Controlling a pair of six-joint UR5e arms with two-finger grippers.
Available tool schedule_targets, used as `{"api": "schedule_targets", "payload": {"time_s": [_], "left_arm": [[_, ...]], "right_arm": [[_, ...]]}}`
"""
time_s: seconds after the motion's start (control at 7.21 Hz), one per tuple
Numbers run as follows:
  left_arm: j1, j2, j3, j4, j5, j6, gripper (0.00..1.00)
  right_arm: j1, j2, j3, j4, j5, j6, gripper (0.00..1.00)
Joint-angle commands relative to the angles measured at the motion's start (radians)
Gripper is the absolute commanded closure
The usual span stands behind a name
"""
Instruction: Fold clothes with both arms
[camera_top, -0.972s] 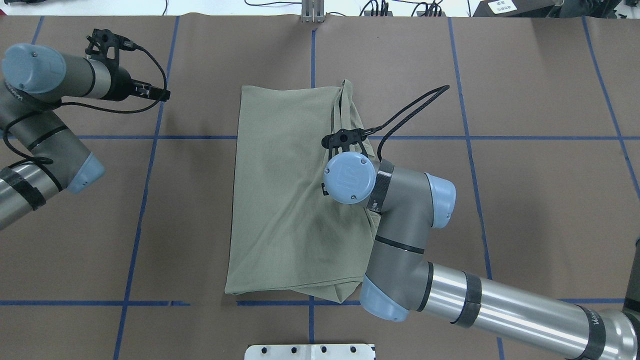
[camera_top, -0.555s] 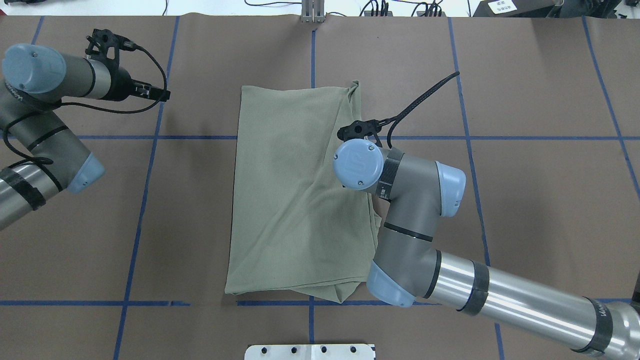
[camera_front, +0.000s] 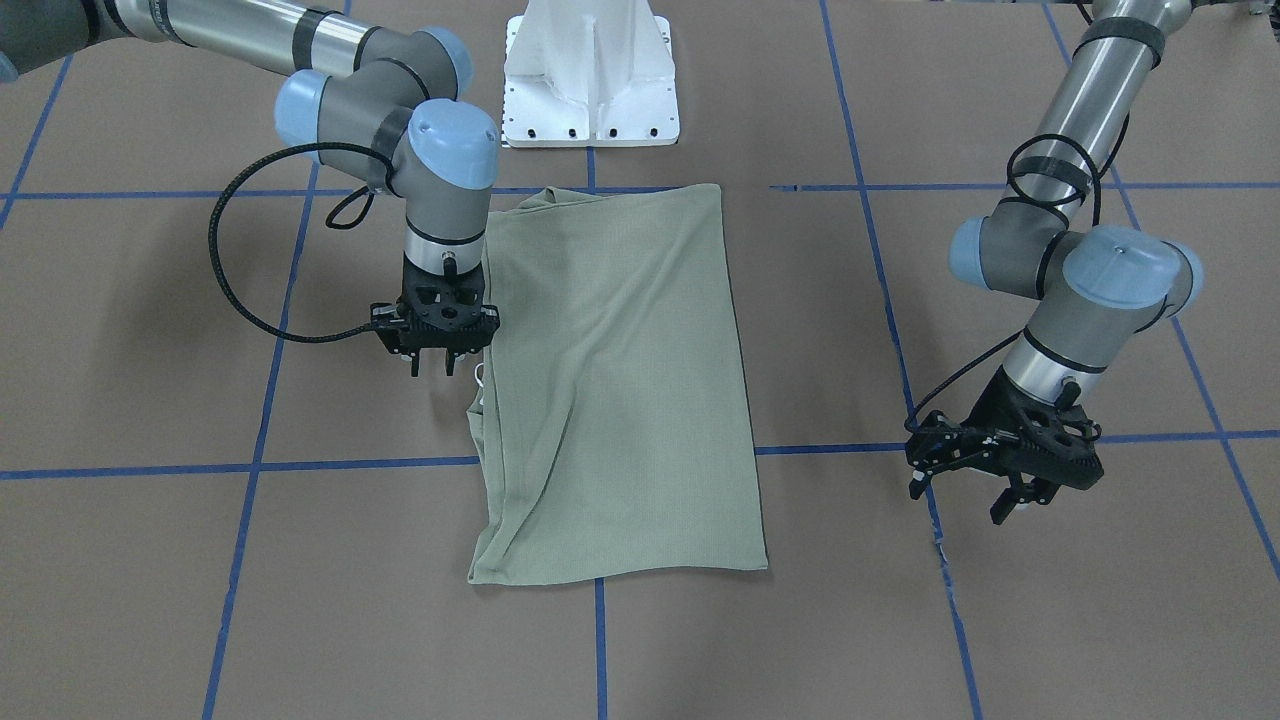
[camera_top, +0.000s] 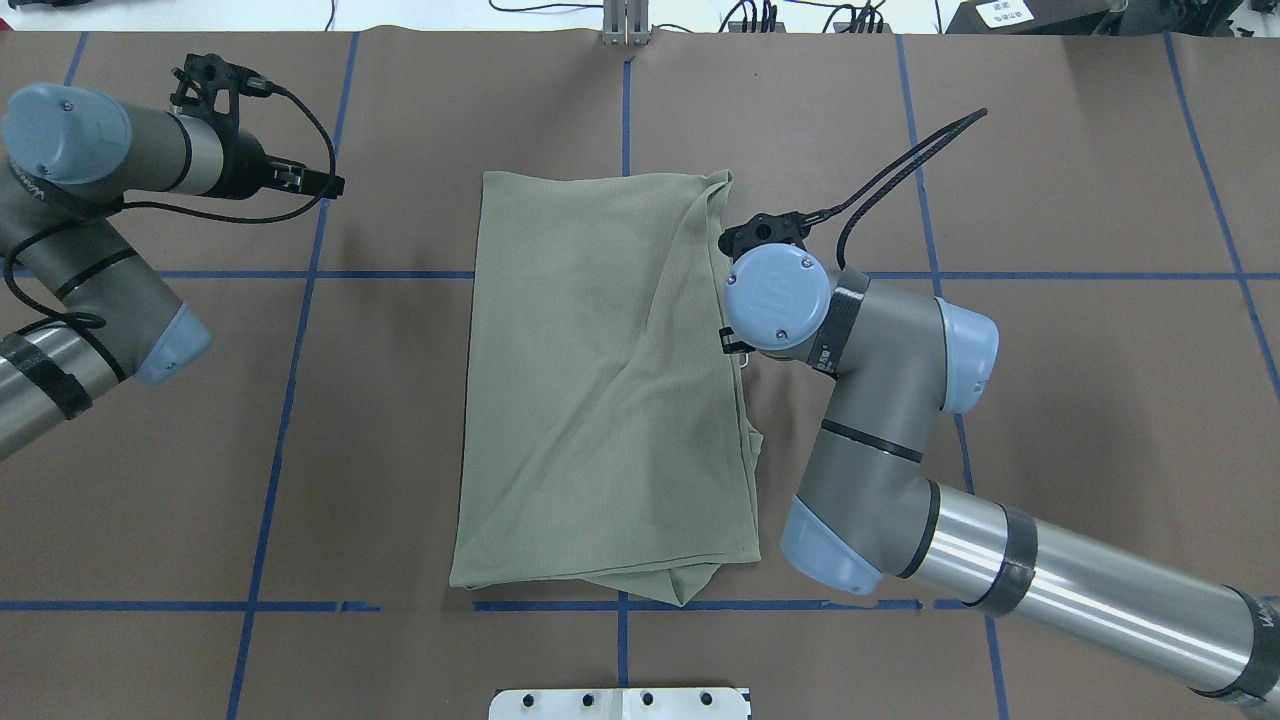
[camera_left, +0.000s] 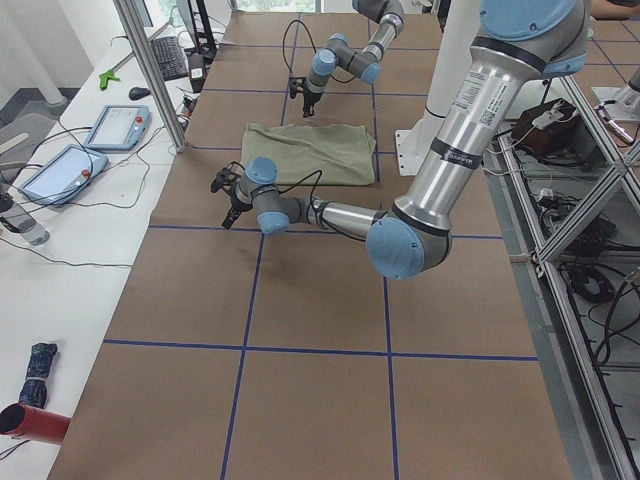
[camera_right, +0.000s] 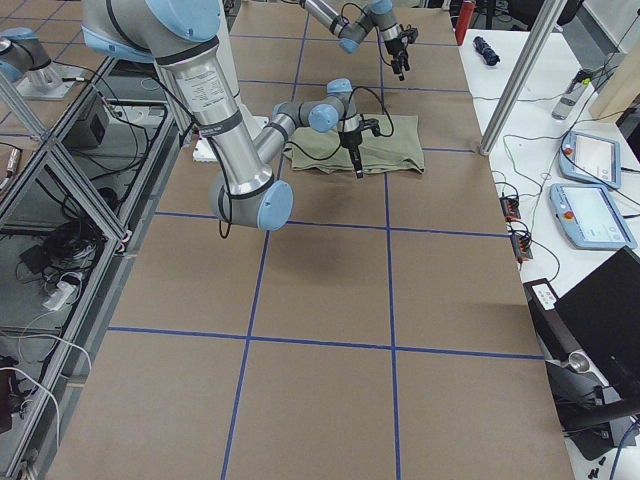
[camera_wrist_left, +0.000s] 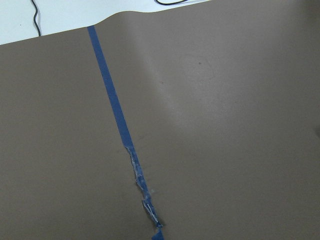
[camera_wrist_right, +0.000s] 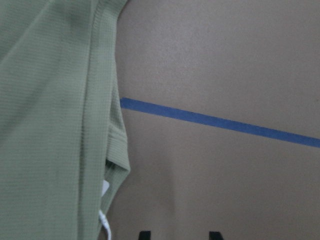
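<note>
Shirt: one sage-green shirt (camera_top: 600, 390) of fine ribbed knit, folded into a long rectangle with rounded corners. It lies flat in the middle of the tabletop, one short end toward the robot-side edge and the other toward the far edge.
Shirt surface: soft diagonal creases run across it. A doubled layer bunches along its long edge on the robot's right.
Tag: a small white tag and cord (camera_wrist_right: 105, 220) peek out from under that right edge.
Right gripper: one black two-finger right gripper (camera_front: 431, 366) points straight down over bare paper just beside the shirt's right edge. Its fingers are spread and hold nothing.
Left gripper: one black left gripper (camera_front: 960, 500) hangs well apart from the shirt, toward the table's left end and over a tape line. Its fingers are parted and empty.
Arms: two, with silver tubes, grey joints, light-blue caps and looped black cables.
Tabletop: matte brown paper (camera_top: 1080, 420) gridded with blue tape (camera_top: 1050, 276). One strip is torn and frayed (camera_wrist_left: 142, 185).
Pedestal: one white metal pedestal (camera_front: 590, 70) at the robot-side edge.
</note>
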Motion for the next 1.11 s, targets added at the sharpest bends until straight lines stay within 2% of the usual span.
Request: {"api": "schedule_targets", "payload": {"time_s": [0.0,0.14,0.28,0.42,0.56,0.69,0.97], "left_arm": [[0.027,0.050,-0.140,0.016,-0.046,-0.207,0.00],[0.076,0.139,-0.268,0.033,-0.038,-0.278,0.00],[0.134,0.223,-0.425,0.079,-0.035,-0.367,0.00],[0.204,0.291,-0.581,0.148,0.000,-0.459,0.00],[0.302,0.325,-0.703,0.230,0.073,-0.569,0.00],[0.397,0.334,-0.760,0.269,0.144,-0.684,0.00],[0.602,0.334,-0.764,0.268,0.348,-0.980,0.00]], "right_arm": [[-0.022,-0.045,0.216,0.003,0.043,0.201,0.00],[-0.052,-0.067,0.298,0.004,0.040,0.321,0.00],[-0.100,-0.109,0.327,0.126,0.028,0.468,0.00],[-0.155,-0.208,0.334,0.320,-0.044,0.567,0.00],[-0.233,-0.260,0.350,0.376,-0.162,0.633,0.01],[-0.282,-0.265,0.354,0.374,-0.213,0.757,0.04],[-0.333,-0.283,0.352,0.337,-0.282,0.879,0.08]]}}
